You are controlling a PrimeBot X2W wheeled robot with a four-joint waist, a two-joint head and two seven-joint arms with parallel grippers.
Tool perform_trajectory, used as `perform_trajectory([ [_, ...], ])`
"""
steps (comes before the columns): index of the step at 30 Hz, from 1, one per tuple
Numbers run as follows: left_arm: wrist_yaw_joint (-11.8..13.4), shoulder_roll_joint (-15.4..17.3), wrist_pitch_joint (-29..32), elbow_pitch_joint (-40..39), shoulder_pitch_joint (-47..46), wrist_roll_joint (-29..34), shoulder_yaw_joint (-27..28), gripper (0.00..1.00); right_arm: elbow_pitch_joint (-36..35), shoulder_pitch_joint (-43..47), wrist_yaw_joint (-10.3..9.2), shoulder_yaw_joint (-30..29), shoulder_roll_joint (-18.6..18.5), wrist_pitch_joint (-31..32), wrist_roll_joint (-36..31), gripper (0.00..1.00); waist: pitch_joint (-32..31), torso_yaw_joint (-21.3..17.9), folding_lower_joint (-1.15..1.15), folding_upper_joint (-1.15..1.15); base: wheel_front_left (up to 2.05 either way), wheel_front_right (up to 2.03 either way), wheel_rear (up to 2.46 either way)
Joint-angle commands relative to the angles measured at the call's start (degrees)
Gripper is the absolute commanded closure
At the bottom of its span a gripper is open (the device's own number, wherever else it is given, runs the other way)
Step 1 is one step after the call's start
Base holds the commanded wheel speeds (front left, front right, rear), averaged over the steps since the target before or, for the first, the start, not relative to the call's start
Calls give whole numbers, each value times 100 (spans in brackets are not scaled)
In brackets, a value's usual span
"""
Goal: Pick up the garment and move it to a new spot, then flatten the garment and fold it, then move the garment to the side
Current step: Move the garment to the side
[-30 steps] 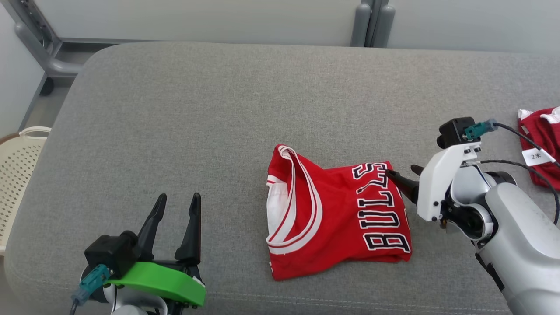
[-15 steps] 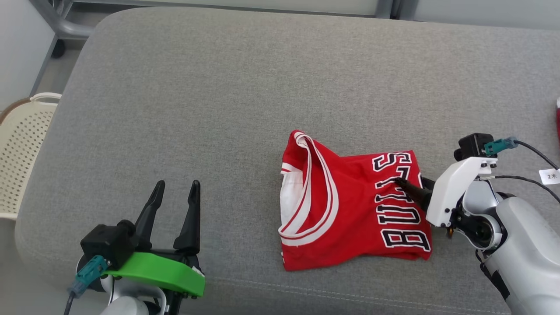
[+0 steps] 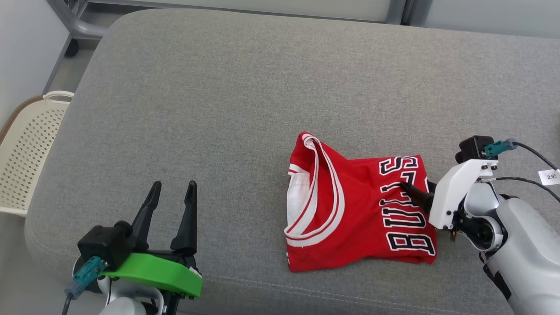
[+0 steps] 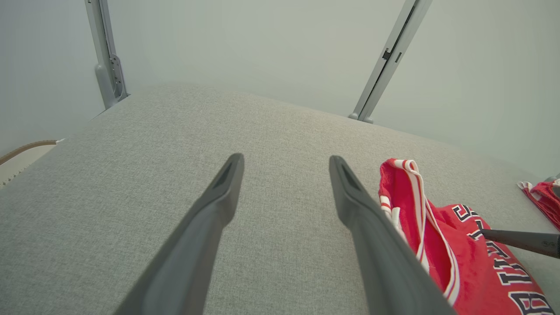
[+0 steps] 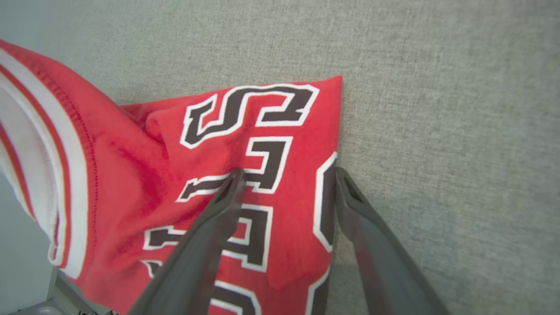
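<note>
The garment [image 3: 350, 214] is a red jersey with white trim and black lettering, lying folded on the grey cushion [image 3: 218, 109]. My right gripper [image 3: 415, 188] stands open at the garment's right edge. In the right wrist view [image 5: 288, 173] one finger lies over the lettering and the other sits just off the red edge, above grey fabric. Nothing is pinched between them. My left gripper [image 3: 173, 183] is open with nothing in it, low at the left, well apart from the garment [image 4: 459, 245]. The left wrist view shows its fingers [image 4: 285, 158] above bare cushion.
A cream perforated basket [image 3: 26, 157] stands off the cushion's left end. Another red cloth [image 4: 542, 197] lies far right. A white tag [image 3: 550, 176] hangs on the right arm's cable. Grey metal frame posts [image 3: 74, 22] rise behind the cushion.
The head camera has shifted. Relative to the garment, my right gripper has slid from the top right corner further onto the lettering. The left gripper has moved slightly to the left.
</note>
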Motion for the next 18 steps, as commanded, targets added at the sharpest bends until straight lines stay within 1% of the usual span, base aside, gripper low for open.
perform_trajectory([
  [1, 22, 34, -13, -2, 60, 6, 21, 0, 47, 54, -1, -6, -25, 30, -26, 0, -24, -8, 0, 0, 0, 0, 0],
  [4, 31, 42, -5, -14, 77, 2, 9, 0, 149, 130, -1, -26, -15, 98, -2, 0, -46, -16, 0, 0, 0, 0, 0],
  [10, 27, 76, 32, -36, 73, -2, -13, 0, 337, 250, -1, -21, 218, 231, 254, 0, -62, -13, 0, 0, 0, 0, 0],
  [11, 28, 84, 38, -39, 71, -2, -15, 0, 357, 247, -1, 0, 252, 235, 278, 9, -65, -15, 0, 0, 0, 0, 0],
  [12, 31, 93, 43, -41, 68, 0, -17, 0, 364, 236, -1, 38, 274, 210, 279, 36, -68, -16, 0, 0, 0, 0, 0],
  [13, 31, 99, 48, -45, 62, 2, -19, 0, 347, 224, -1, 83, 303, 185, 305, 56, -71, -17, 0, 0, 0, 0, 0],
  [14, 36, 105, 54, -51, 57, 3, -19, 0, 330, 212, -1, 116, 340, 147, 335, 73, -75, -20, 0, 0, 0, 0, 0],
  [15, 43, 111, 61, -58, 54, 4, -20, 0, 292, 178, -1, 154, 348, 79, 331, 88, -78, -24, 0, 0, 0, 0, 0],
  [16, 50, 117, 66, -62, 52, 7, -20, 0, 255, 134, -1, 184, 348, 0, 338, 100, -83, -30, 0, 0, 0, 0, 0],
  [18, 66, 126, 72, -74, 55, 6, -17, 0, 189, 38, -1, 222, 315, -116, 378, 100, -96, -51, 0, 0, 0, 0, 0],
])
